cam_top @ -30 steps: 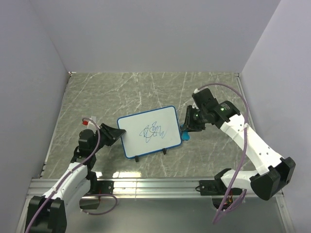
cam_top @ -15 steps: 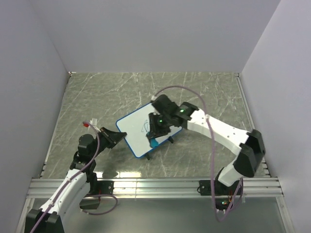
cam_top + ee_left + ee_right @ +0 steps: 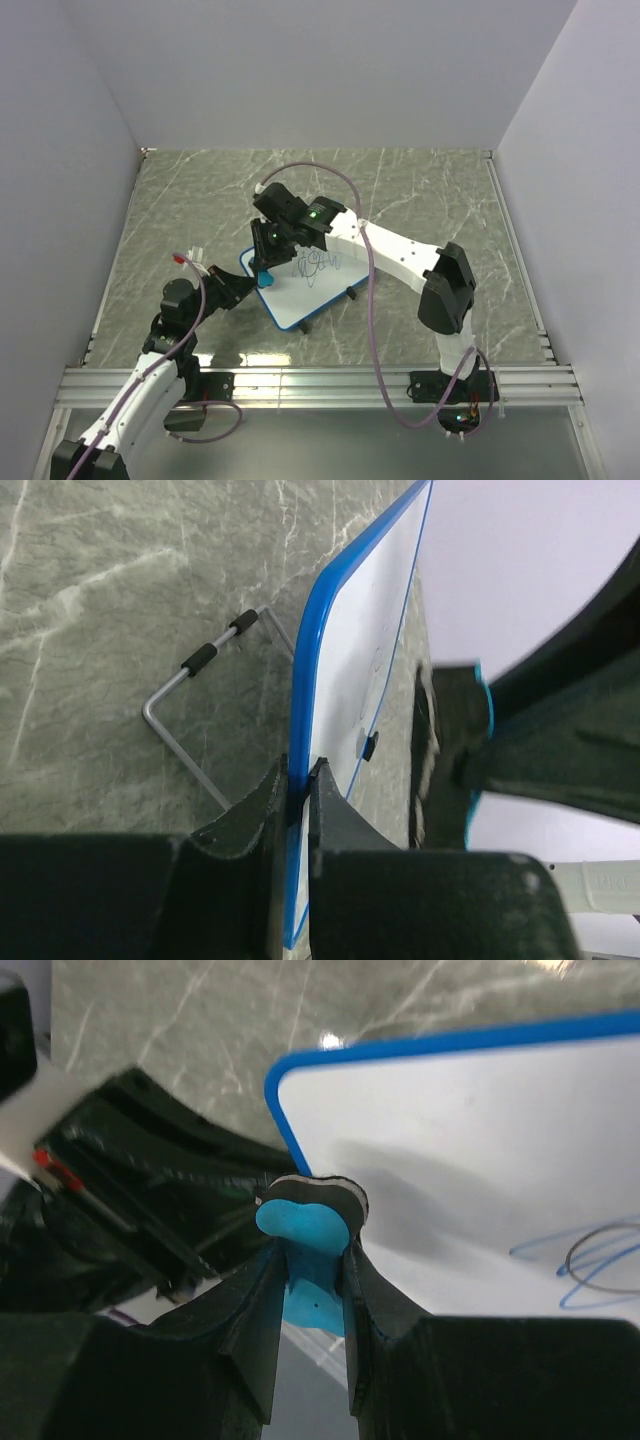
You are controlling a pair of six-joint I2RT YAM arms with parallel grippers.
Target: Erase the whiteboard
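Top view: the whiteboard [image 3: 300,300] stands tilted on the table [image 3: 200,200], near its centre. At the board's 9 o'clock edge the left gripper [image 3: 245,284] pinches the frame. Just inside that edge the right gripper [image 3: 264,268] holds the eraser [image 3: 264,277] over the board. The scribble [image 3: 318,265] lies at the eraser's 3 o'clock. The wire stand [image 3: 190,695] rests behind the board.

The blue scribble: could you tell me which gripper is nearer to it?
Right. The right gripper holds the eraser just inside the whiteboard's left edge, nearer the scribble; the left gripper clamps its edge, farther off.
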